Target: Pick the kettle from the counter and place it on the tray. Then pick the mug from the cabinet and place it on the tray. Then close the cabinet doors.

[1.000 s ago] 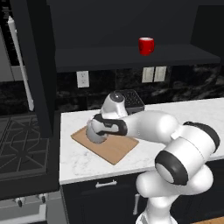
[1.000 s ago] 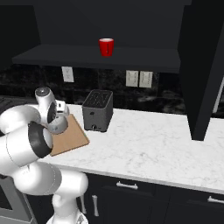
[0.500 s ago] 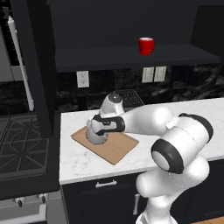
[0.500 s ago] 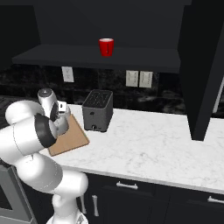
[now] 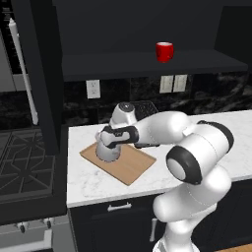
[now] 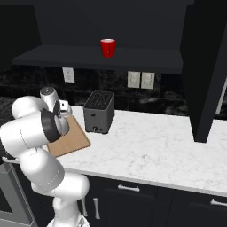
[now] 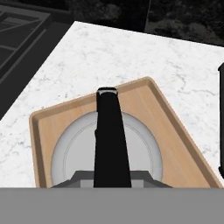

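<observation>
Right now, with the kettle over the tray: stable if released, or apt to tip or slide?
Probably stable: the kettle is squat and dome-shaped with a wide base, well inside the tray edges. Its smooth metal may slide somewhat on the flat wood. The gripper holds only the narrow black top handle, so it may swing when lifted.

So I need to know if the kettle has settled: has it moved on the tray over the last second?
No. In the left base view the kettle sits over the same back-left part of the tray, on the counter.
</observation>
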